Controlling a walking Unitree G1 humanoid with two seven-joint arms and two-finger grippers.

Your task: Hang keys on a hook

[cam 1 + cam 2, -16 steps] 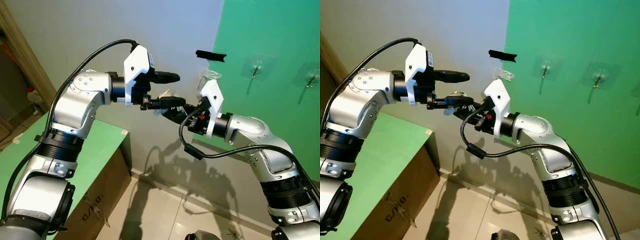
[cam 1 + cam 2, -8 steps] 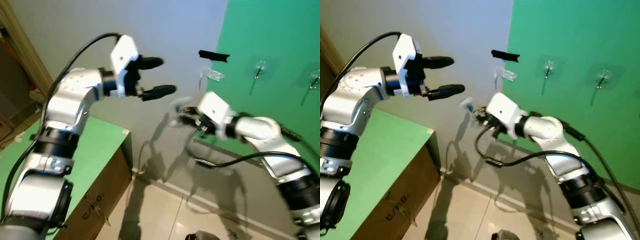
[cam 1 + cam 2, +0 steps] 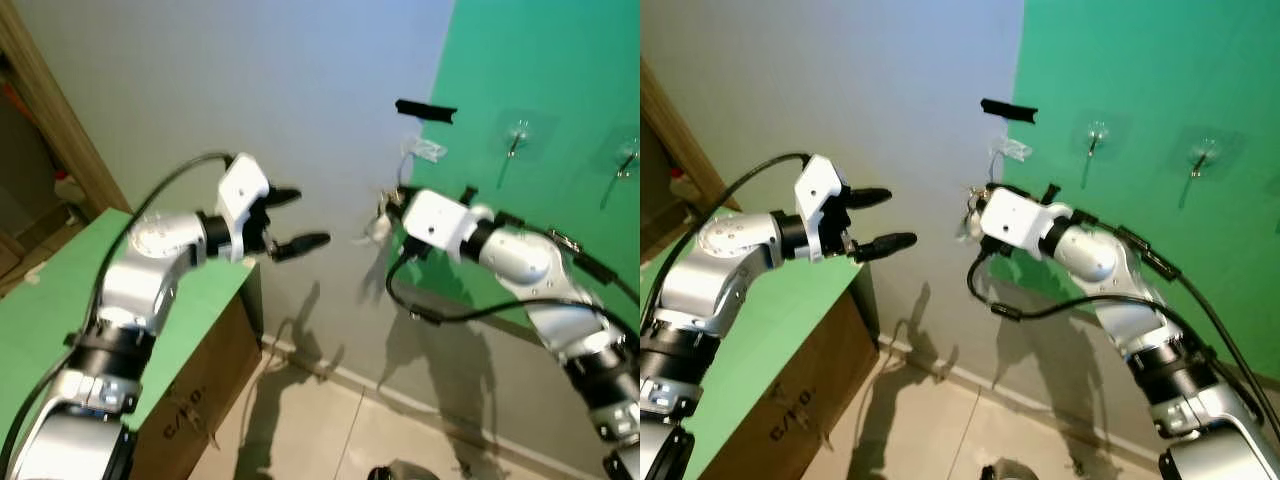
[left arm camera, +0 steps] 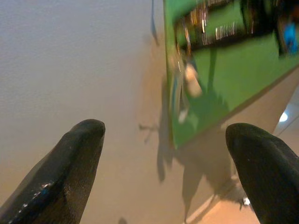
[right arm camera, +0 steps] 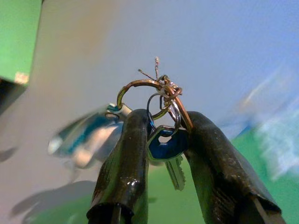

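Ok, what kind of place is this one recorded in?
Probably a home room set up for testing: tiled floor, a green panel with stick-on hooks, and a green-topped cardboard box. The right gripper holds the keys.

A room in a home, by the look of it: a plain wall [image 3: 250, 90] is running down to a skirting board [image 3: 400, 395] and tiled floor [image 3: 300, 430], a wooden door frame [image 3: 55, 120] is showing at the side, and hooks [image 3: 517, 135] are sticking to a green panel [image 3: 560, 60].

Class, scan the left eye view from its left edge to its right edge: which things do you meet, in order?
Green-topped cardboard box → left gripper → keys → black tape strip → clear wall hook
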